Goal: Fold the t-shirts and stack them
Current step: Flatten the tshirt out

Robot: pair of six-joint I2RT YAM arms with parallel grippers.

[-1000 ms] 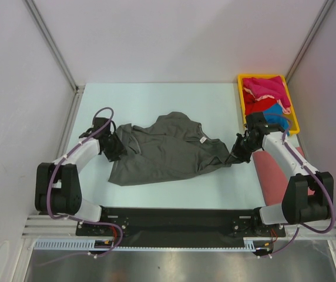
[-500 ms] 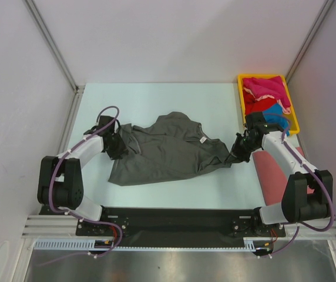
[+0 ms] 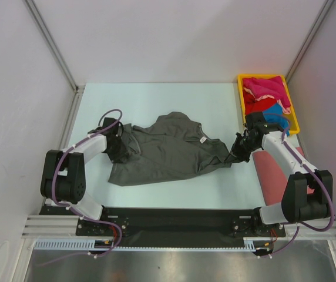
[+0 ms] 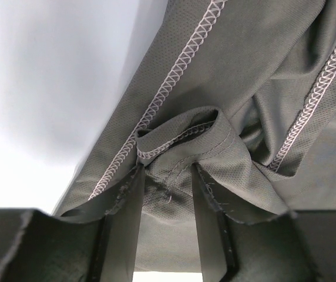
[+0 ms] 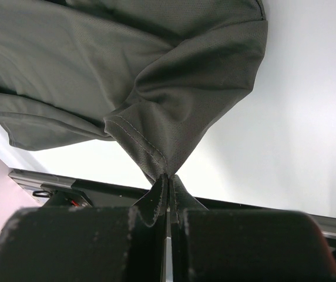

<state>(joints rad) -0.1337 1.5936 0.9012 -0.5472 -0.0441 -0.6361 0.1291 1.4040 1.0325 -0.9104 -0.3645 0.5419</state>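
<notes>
The dark grey t-shirt [image 3: 168,150] lies crumpled and only half spread in the middle of the table [image 3: 156,97], and the right arm has hold of one end while the left hand is still open around the other, most likely to draw it out flat before any fold is made. At the shirt's 3 o'clock end the right hand [image 3: 237,155] has its fingers pressed tight together on a pointed corner of hemmed cloth, which rises from the table into the pinch. At the 9 o'clock end the left hand [image 3: 121,150] has its fingers [image 4: 124,223] standing apart on either side of a bunched, stitched fold. Cloth fills the gap, but they are only straddling it. Taking opposite ends suits a sideways pull, so the folding looks barely begun. The other t-shirts [image 3: 265,94], magenta, red and blue, sit heaped in the yellow tray [image 3: 240,97] at the table's 1 o'clock corner, and a salmon-pink t-shirt [image 3: 274,173] lies at 4 o'clock beneath the right arm. The table is pale, smooth and matt, and plain white walls [image 3: 174,41] close it in on three sides.
</notes>
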